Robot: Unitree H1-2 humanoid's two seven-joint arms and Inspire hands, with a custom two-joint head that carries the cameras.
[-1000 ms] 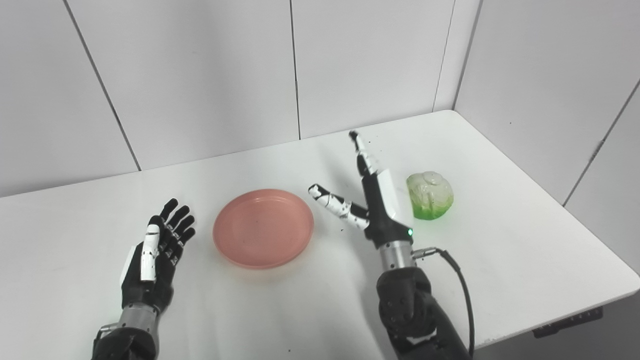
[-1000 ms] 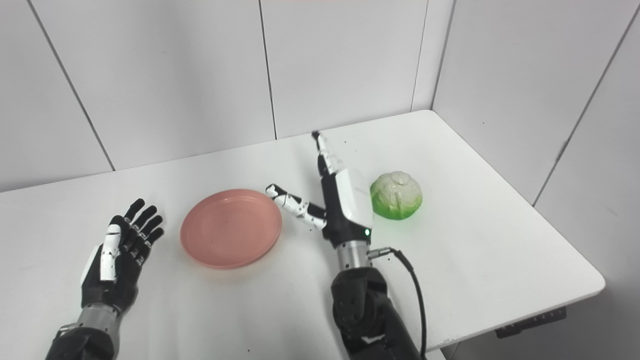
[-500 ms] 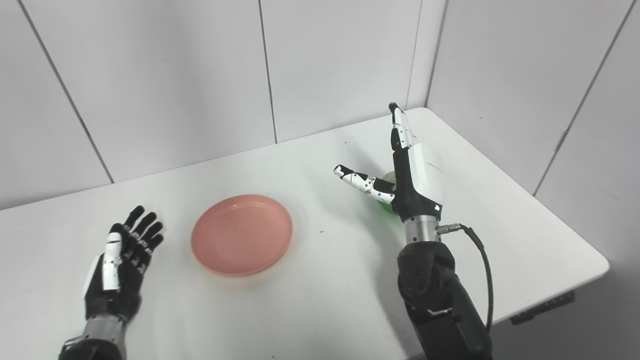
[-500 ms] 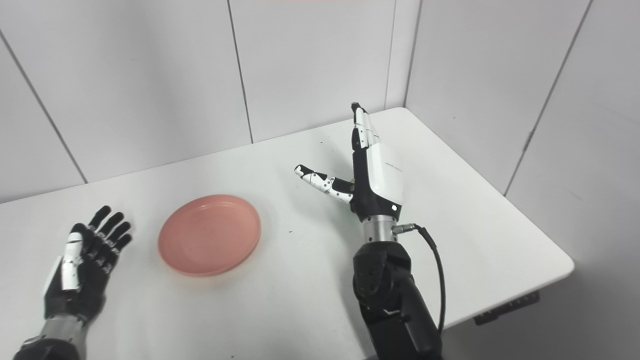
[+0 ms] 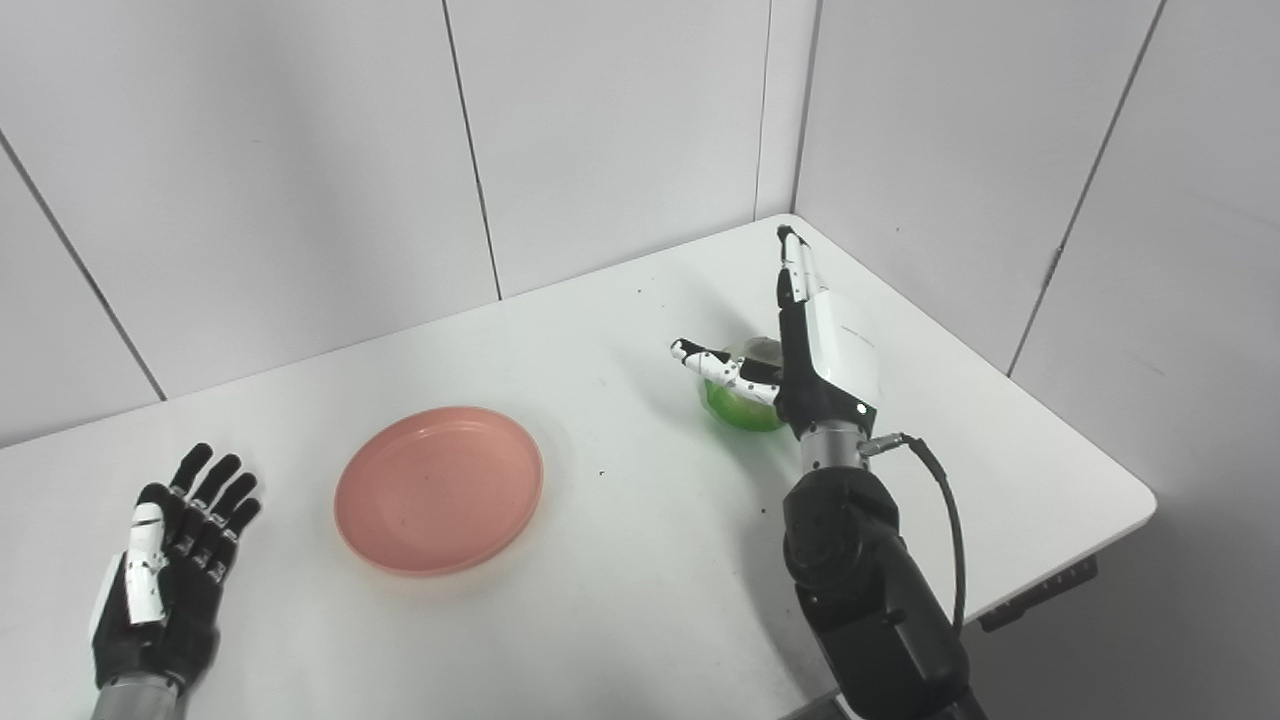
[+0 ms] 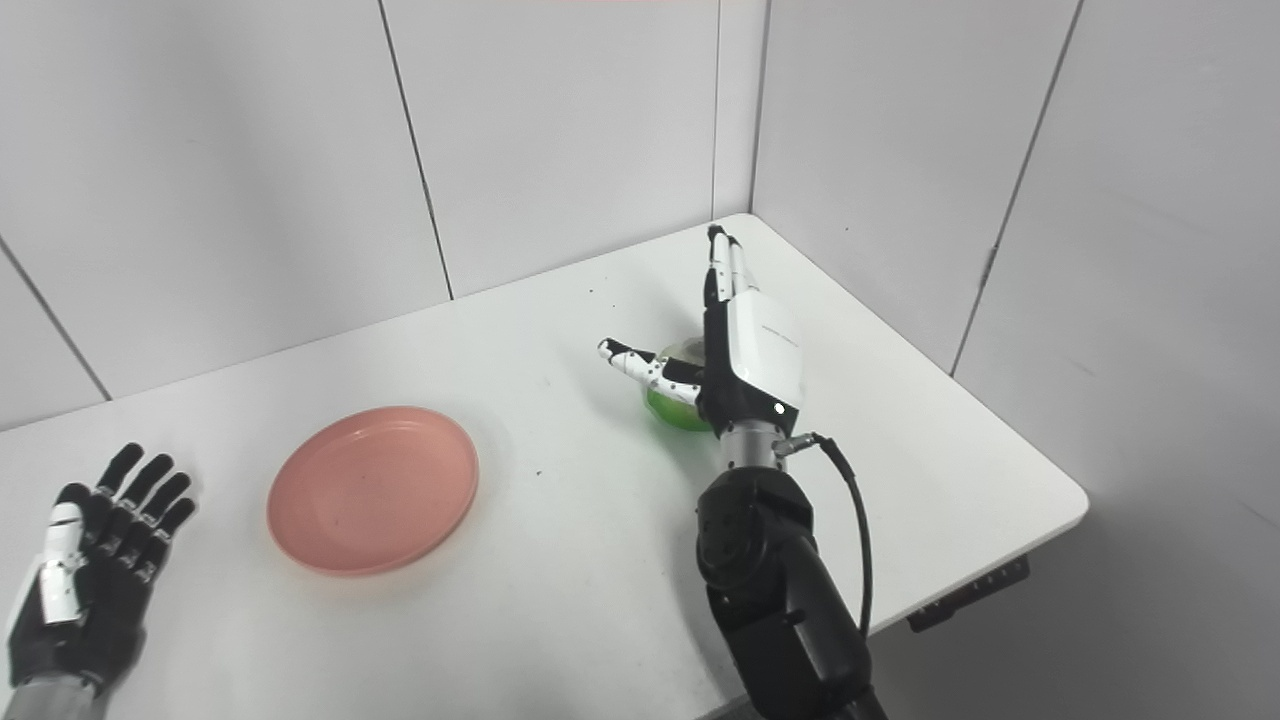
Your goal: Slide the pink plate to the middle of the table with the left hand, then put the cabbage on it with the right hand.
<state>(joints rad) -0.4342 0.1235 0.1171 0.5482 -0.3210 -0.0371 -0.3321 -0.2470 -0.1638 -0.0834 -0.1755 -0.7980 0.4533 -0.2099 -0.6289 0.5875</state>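
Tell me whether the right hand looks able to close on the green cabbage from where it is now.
Probably yes. The right hand is open right at the round green cabbage, thumb stretched across its near side, nothing between them. The pink plate lies well to the left, out of the way. Actual contact cannot be judged.

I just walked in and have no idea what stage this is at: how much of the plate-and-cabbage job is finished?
Probably the first half: the pink plate lies near the table's middle, empty, and the left hand rests open beside it. In hand: the right hand, open, is right at the cabbage without gripping it. Left: grasp it, carry it over and set it on the plate.
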